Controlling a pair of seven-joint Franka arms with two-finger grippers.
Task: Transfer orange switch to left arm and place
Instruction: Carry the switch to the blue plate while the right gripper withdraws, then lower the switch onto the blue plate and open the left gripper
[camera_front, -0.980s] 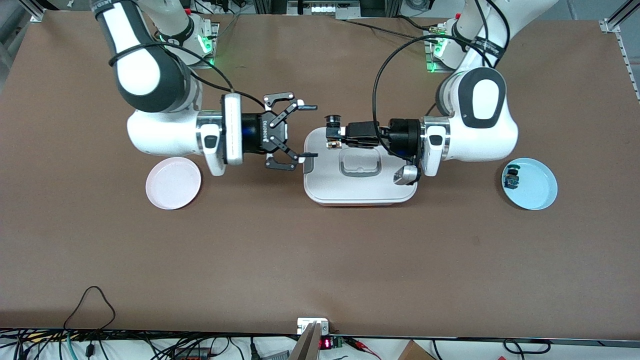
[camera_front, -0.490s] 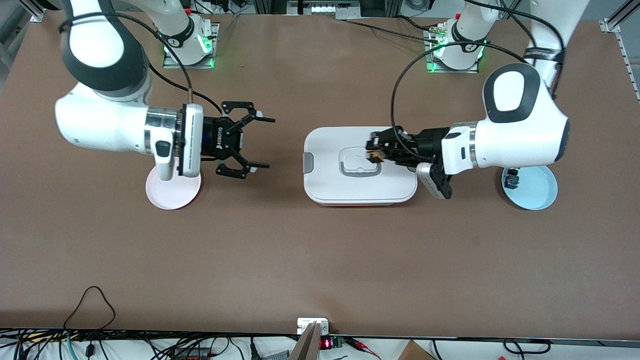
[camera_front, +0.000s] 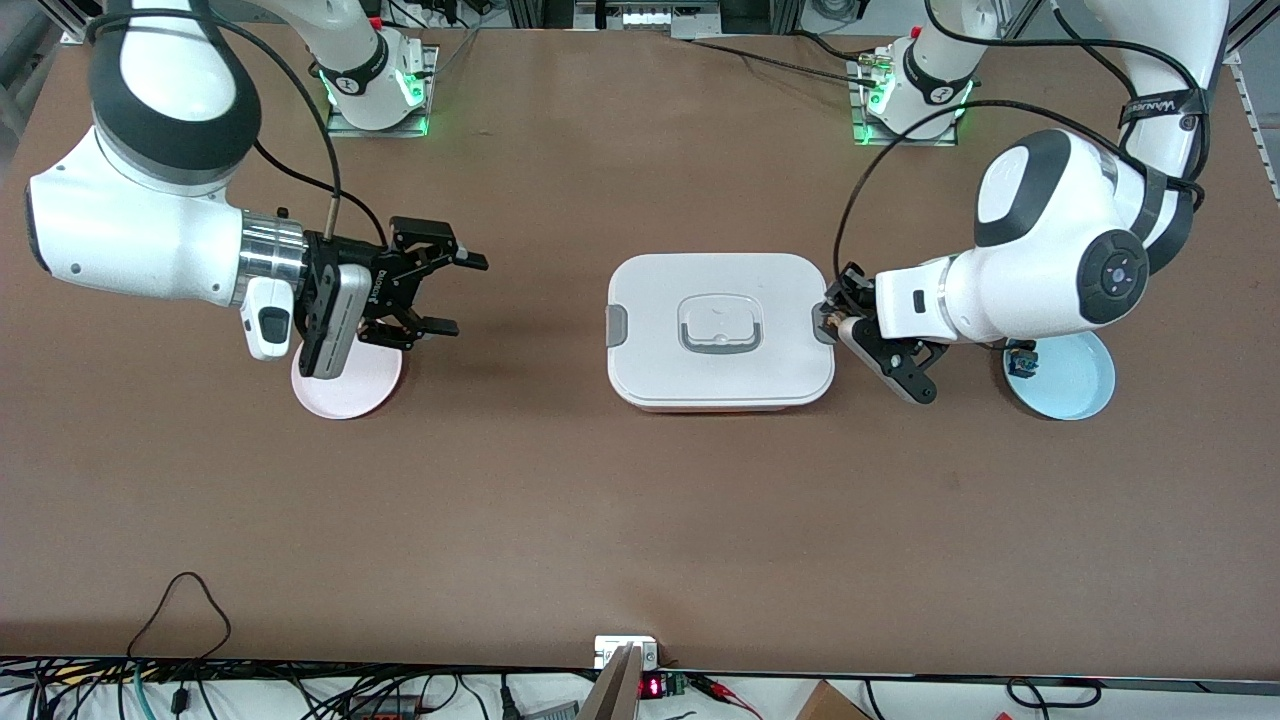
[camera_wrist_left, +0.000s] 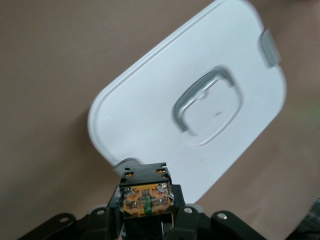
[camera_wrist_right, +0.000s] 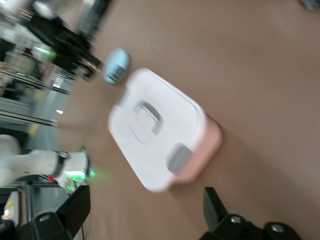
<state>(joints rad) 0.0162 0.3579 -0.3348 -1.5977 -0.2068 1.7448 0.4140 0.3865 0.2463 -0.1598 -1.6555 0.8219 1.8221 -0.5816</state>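
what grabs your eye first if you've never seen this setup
The big white box at mid-table. The left gripper, at the box's edge toward the left arm's end, is shut on the orange switch. The right gripper hangs open beside the pink plate.

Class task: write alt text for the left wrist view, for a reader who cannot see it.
The left gripper is shut on the orange switch, held over the brown table at one end of the white box. The box's lid has a grey recessed handle and a grey side clip.
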